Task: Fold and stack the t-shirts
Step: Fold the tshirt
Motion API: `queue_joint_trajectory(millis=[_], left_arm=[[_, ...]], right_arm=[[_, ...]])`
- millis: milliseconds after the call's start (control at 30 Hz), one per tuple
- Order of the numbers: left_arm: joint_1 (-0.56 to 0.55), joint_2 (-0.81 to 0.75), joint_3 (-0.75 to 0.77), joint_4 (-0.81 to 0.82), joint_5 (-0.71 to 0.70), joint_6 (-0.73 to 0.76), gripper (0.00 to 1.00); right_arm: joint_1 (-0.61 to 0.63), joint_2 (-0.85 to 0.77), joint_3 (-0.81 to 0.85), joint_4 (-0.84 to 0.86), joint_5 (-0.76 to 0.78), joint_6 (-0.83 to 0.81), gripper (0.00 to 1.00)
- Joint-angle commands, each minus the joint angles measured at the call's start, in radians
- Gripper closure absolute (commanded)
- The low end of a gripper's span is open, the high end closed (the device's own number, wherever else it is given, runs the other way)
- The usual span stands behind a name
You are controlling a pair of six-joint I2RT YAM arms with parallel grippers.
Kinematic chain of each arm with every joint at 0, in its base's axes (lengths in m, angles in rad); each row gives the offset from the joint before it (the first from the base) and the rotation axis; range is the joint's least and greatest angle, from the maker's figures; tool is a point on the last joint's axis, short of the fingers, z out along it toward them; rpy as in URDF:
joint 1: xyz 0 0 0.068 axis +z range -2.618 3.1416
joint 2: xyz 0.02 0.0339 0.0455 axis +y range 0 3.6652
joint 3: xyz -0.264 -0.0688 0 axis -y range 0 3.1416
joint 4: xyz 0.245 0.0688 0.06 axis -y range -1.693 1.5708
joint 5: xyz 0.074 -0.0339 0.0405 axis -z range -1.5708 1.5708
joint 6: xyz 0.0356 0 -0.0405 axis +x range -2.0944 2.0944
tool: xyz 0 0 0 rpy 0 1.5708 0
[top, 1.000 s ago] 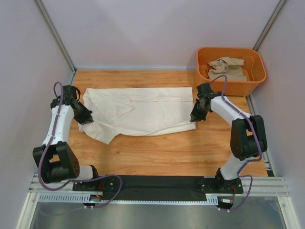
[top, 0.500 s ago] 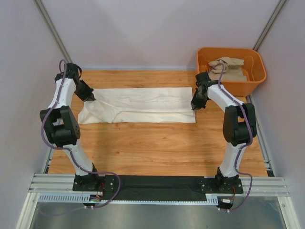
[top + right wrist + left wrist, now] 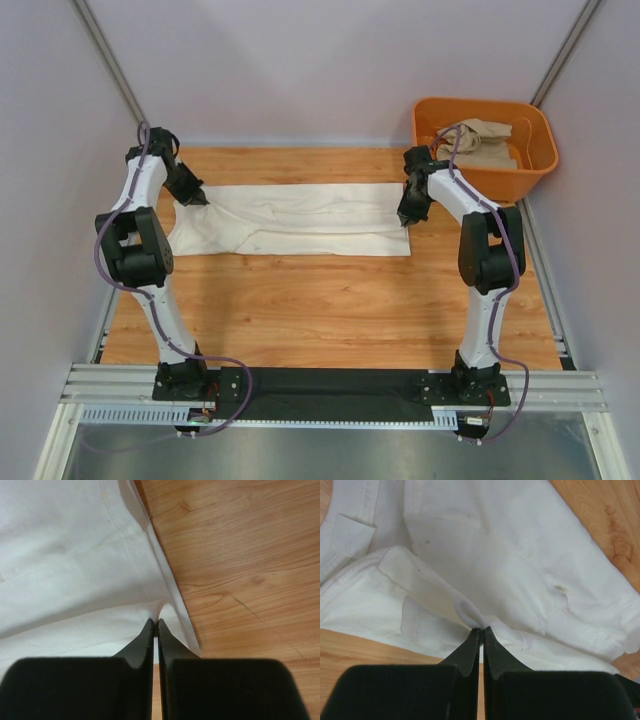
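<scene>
Nearest the arm bases, a bare stretch of the wooden table (image 3: 330, 310) is seen. Beyond it, on the far half of the table, the cream-white t-shirt (image 3: 310, 220) is laid flat as a long band, with its long axis running left to right. Each short end is gripped by the arm on its own side.

At the right end, the right gripper (image 3: 404, 218) is clenched on the shirt's edge. In the right wrist view its fingers are pressed together with a thin fold of fabric nipped at the tips. From this gripper the shirt lies to the left.

At the left end, slightly farther back, the left gripper (image 3: 193, 197) is likewise clamped on a pinch of cloth where the fabric is bunched and layered. From it the shirt lies to the right.

The band is thus spanned between the two grippers, and it is judged that any coming fold must be taken relative to this left-right axis, with both ends carried together.

Farthest, at the right corner, the sandy beige t-shirt (image 3: 478, 140) lies crumpled in the orange tub (image 3: 480, 103), nearer the right arm.
</scene>
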Motion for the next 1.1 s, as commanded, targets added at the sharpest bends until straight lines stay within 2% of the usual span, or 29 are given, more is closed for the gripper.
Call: queue_joint_trajectory(millis=[0,633,867,900,933,967,1000,1033,1067], left_arm=[[-0.014,-0.004,0.04,0.02,0.016,0.008,1.0],[-0.015,0.08,0.123,0.046,0.008,-0.04,1.0],[-0.014,0.053,0.101,0.023,-0.099,-0.047,1.0],[-0.014,0.048,0.1,0.017,-0.116,-0.047,0.92],[-0.011,0.044,0.101,0.005,-0.136,-0.049,0.82],[-0.012,0.022,0.1,-0.015,-0.175,-0.044,0.64],[-0.012,0.004,0.094,-0.02,-0.194,-0.035,0.59],[-0.011,-0.021,0.082,-0.023,-0.203,-0.027,0.52],[-0.009,-0.075,0.039,-0.011,-0.255,-0.009,0.4]], right_arm=[[-0.019,-0.003,0.034,0.069,0.089,-0.01,1.0],[-0.02,0.029,0.065,0.084,0.124,-0.019,1.0],[-0.02,0.069,0.131,0.063,0.126,-0.038,0.93],[-0.019,0.073,0.161,0.044,0.138,-0.05,0.79],[-0.019,0.076,0.162,0.028,0.145,-0.057,0.74],[-0.019,0.075,0.198,0.005,0.15,-0.065,0.7],[-0.016,0.05,0.206,-0.02,0.164,-0.083,0.59],[-0.007,0.024,0.203,-0.035,0.172,-0.094,0.55],[0.001,-0.017,0.159,-0.029,0.181,-0.102,0.52]])
